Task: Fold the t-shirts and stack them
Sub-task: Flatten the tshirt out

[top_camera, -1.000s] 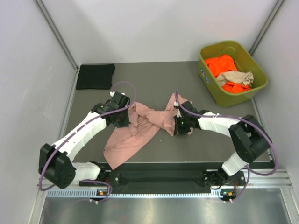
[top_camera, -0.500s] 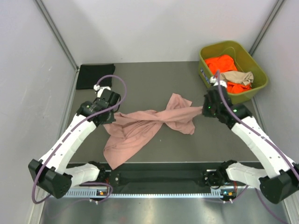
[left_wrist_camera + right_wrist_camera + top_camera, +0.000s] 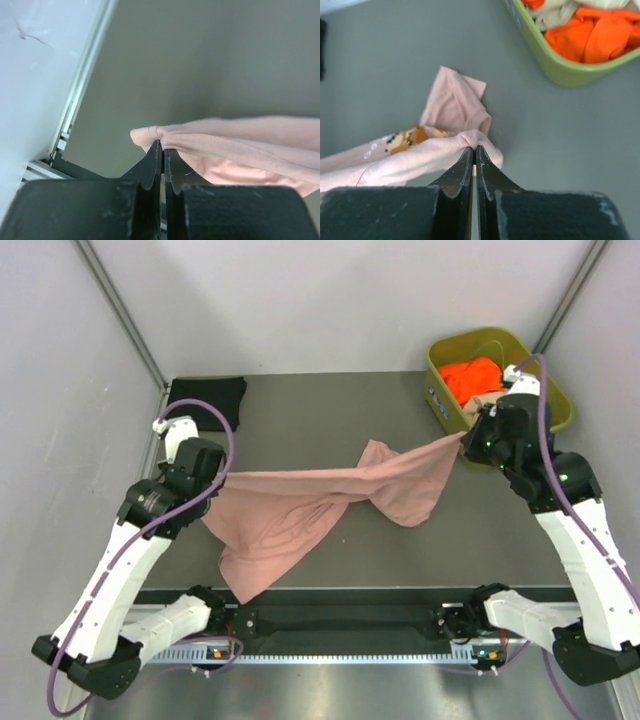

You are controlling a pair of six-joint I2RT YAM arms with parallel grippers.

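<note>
Left gripper (image 3: 218,480) and right gripper (image 3: 470,440), near opposite desk (image 3: 330,400) edges, both pinch the dusty pink cloth t-shirt (image 3: 300,510). It stretches between them.

Table (image 3: 330,410): grey, matte
Far-left corner: 1 folded black shirt (image 3: 205,403)
Far-right: green bin (image 3: 452,430)
Middle: pink shirt (image 3: 280,530), lower part resting

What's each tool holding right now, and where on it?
Both hold the pink t-shirt: left tool pinches a bunched edge at one end, right tool the opposite end; cloth hangs stretched between.
</note>
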